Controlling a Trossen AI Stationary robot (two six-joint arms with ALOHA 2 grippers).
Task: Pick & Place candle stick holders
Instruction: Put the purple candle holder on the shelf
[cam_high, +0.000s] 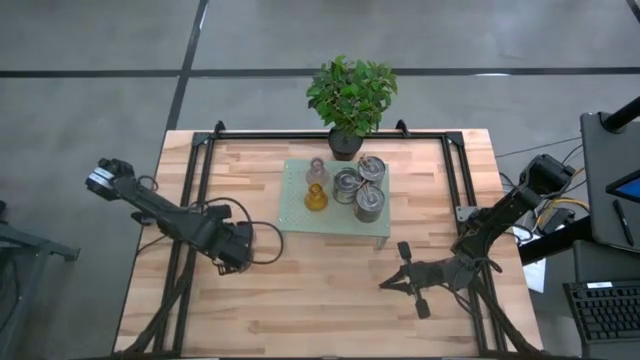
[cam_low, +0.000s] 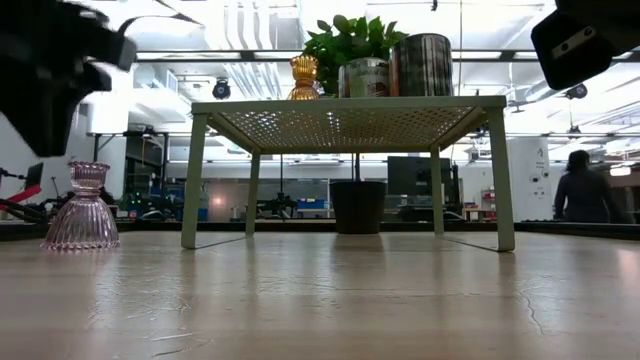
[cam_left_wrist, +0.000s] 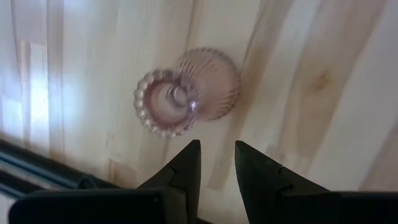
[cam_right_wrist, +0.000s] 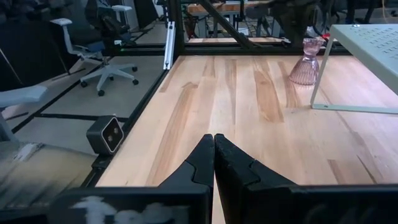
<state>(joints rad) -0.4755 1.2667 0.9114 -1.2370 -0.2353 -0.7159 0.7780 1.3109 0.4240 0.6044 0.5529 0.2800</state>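
Nowhere readable writing, pink glass holder (cam_left_wrist: 186, 93), wooden table (cam_left_wrist: 323, 74)

A pale wooden worktop (cam_high: 330, 290) carries a light green mesh riser (cam_high: 300, 218) near the middle of its far edge, with a potted plant (cam_high: 350, 95) right at that edge. One pink glass holder (cam_low: 80, 208) stands directly on the wood, toward the left edge, beside the riser.

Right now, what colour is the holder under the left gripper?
Pale pink ribbed glass holder, clearest in the left wrist view.
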